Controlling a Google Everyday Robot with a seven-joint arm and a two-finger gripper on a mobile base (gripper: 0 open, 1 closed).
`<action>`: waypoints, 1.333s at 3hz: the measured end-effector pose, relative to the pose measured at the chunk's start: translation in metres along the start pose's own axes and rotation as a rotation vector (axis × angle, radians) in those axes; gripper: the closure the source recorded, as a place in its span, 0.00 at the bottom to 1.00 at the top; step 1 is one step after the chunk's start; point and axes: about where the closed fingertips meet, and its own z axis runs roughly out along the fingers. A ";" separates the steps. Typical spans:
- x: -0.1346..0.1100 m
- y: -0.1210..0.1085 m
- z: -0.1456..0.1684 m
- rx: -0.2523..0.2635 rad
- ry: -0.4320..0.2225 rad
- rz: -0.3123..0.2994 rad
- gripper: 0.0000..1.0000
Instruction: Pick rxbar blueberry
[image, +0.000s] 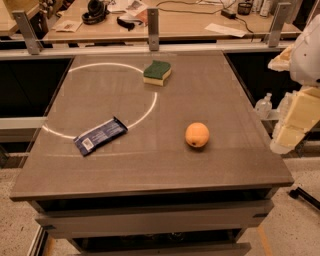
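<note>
The rxbar blueberry (100, 136), a flat dark blue bar with a white label patch at its near-left end, lies diagonally on the left part of the grey table (150, 170), across a white circle line. My gripper (291, 125), a cream-coloured piece, hangs off the table's right edge, far to the right of the bar and not touching anything on the table.
A green-and-yellow sponge (157, 72) sits at the back centre. An orange round fruit (197, 135) sits right of centre, between the bar and my gripper. A cluttered bench (200, 25) stands behind a metal rail. A plastic bottle (263, 106) stands beyond the right edge.
</note>
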 end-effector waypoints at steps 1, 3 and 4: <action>-0.018 0.010 0.011 -0.064 -0.071 -0.039 0.00; -0.091 0.055 0.050 -0.248 -0.197 -0.194 0.00; -0.122 0.065 0.059 -0.286 -0.252 -0.269 0.00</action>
